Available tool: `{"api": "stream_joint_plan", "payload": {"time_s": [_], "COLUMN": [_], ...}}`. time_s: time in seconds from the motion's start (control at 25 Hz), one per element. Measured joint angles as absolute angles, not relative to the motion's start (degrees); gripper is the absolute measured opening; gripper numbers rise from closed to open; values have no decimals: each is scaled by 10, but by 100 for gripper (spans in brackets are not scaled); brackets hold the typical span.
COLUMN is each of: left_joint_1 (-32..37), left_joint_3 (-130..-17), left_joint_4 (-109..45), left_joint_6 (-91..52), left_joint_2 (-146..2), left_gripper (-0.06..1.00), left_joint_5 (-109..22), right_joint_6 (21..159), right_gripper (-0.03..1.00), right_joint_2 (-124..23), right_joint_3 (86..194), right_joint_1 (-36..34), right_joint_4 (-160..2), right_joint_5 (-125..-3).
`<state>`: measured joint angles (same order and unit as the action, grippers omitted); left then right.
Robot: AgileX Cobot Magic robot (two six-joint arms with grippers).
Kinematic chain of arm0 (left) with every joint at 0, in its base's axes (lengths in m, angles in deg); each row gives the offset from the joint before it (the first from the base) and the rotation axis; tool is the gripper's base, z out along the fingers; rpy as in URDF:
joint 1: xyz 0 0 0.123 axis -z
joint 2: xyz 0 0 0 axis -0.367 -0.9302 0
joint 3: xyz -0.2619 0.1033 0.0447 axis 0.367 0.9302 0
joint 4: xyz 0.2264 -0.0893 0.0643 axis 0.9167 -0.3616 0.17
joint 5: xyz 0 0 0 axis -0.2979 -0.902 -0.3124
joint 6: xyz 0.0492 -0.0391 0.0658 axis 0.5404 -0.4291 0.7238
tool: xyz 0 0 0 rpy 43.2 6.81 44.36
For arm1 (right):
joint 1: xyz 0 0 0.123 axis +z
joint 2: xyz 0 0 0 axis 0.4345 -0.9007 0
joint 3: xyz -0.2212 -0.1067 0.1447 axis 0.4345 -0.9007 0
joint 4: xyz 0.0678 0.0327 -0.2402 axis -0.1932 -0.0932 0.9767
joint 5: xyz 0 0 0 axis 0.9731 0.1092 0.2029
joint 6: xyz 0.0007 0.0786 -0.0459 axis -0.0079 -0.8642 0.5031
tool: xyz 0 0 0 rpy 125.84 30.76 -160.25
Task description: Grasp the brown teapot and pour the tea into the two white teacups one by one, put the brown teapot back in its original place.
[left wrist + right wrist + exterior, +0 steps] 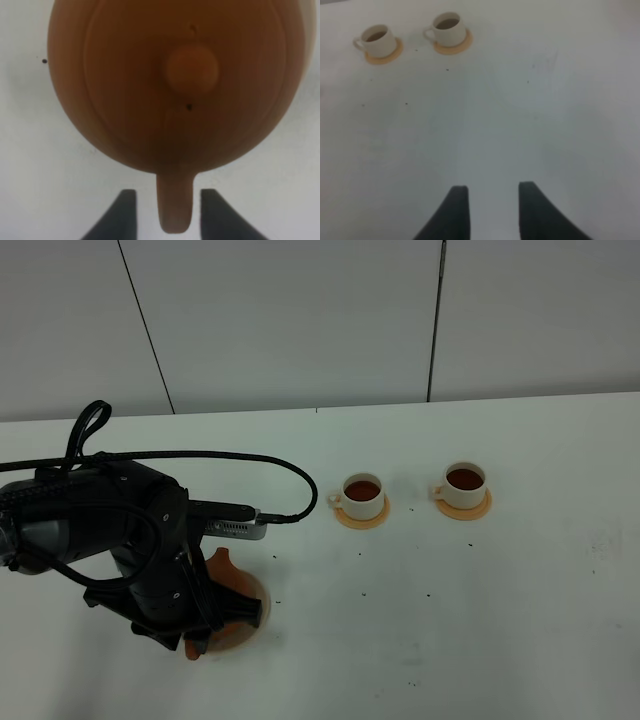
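Observation:
The brown teapot (170,85) fills the left wrist view, seen from above with its knobbed lid. Its straight handle (174,205) stands between the fingers of my left gripper (167,194), which is open, with a gap on each side of the handle. In the exterior view the left arm (130,540) covers most of the teapot (235,595) at the lower left; a pale rim of the coaster (263,608) shows beside it. The two white teacups (362,495) (465,483) sit on orange saucers and hold brown tea. My right gripper (492,192) is open over bare table, far from the cups (377,39) (447,27).
The white table (450,620) carries a few small dark specks. A black cable (200,455) loops from the left arm toward the cups. A pale panelled wall (300,320) runs behind the table.

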<state>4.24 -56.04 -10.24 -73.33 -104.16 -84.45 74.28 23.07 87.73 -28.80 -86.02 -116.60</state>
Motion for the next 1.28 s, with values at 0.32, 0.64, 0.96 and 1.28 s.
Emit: {"api": "stream_joint_plan", "payload": {"time_s": [0.32,0.64,0.96,1.28], "left_joint_1": [42,41,-32,-114], "left_joint_3": [-560,-560,-560,-516], "left_joint_4": [-102,-131,-68,-49], "left_joint_6": [-729,-666,-657,-632], "left_joint_2": [-1040,-933,-813,-700], "left_gripper": [53,53,53,53], "left_joint_5": [-874,-901,-1057,-1073], "right_joint_6": [742,742,742,742], "right_gripper": [24,24,24,24], "right_joint_2": [231,231,231,231], "right_joint_3": [877,877,877,877], "right_joint_1": [-288,-288,-288,-288], "right_joint_4": [-860,-860,-860,-860], "right_joint_5": [-1166,-1166,-1166,-1166]}}
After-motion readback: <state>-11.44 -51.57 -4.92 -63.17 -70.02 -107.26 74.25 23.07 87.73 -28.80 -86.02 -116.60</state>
